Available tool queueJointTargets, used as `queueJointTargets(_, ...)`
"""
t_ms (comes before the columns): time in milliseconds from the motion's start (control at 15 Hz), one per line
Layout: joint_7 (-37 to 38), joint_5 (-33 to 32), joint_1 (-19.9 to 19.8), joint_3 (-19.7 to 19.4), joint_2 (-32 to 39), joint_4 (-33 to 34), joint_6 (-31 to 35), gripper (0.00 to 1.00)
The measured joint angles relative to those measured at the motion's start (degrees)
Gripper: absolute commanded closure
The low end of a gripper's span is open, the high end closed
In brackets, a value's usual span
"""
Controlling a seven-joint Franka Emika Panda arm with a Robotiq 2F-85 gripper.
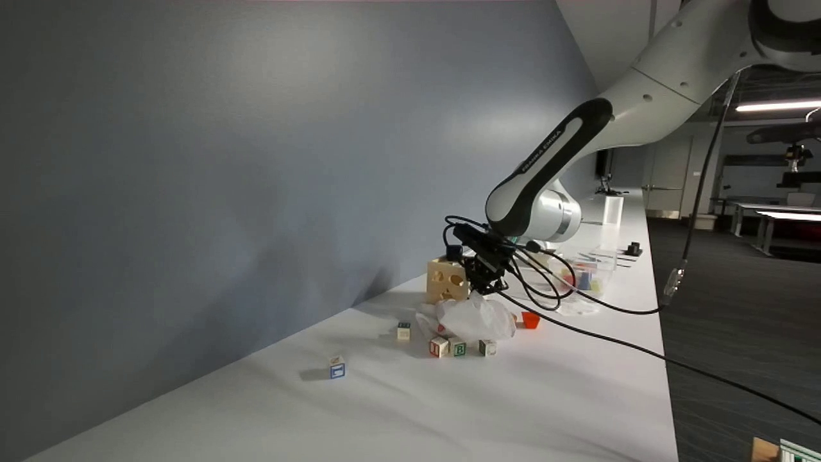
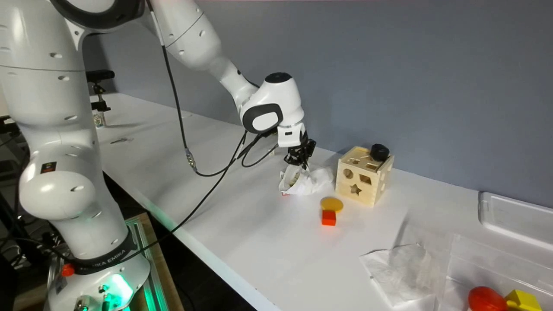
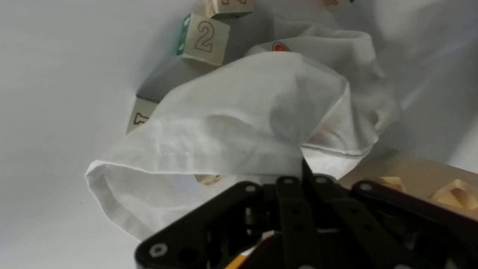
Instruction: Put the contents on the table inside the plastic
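A crumpled white bag (image 3: 239, 123) lies on the table; it also shows in both exterior views (image 1: 478, 317) (image 2: 315, 180). Whether it is plastic or cloth I cannot tell. My gripper (image 3: 303, 172) is shut on the edge of the bag's mouth, low over the table; it also shows in an exterior view (image 2: 304, 164). A letter block (image 3: 211, 180) shows at the bag's mouth. Several wooden letter blocks lie beside the bag, among them a block with a 2 (image 3: 205, 39) and a block apart from the others (image 1: 337, 367). An orange-red block (image 2: 328, 217) touches a yellow disc (image 2: 332, 204).
A wooden shape-sorter box (image 2: 358, 183) stands close beside the bag, with a black piece (image 2: 379, 152) on top. A clear container (image 2: 497, 259) holds red and yellow pieces. Its lid (image 2: 518, 220) and a clear plastic sheet or bag (image 2: 399, 272) lie near it. Black cables hang from the arm.
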Motion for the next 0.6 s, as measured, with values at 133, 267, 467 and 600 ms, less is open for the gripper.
queueJointTargets(133,-0.95,-3.34,0.56,-0.45,0.25,0.89,1.75,1.0)
queueJointTargets(267,-2.29,-8.32,1.2,-1.03,0.25,1.74,2.49,1.0)
queueJointTargets(467,-5.14,-14.45,1.62,-1.22,0.25,2.91,3.1,1.0)
queueJointTargets(600,-8.03,-17.39,1.88,-1.17,0.25,3.39,4.07,1.0)
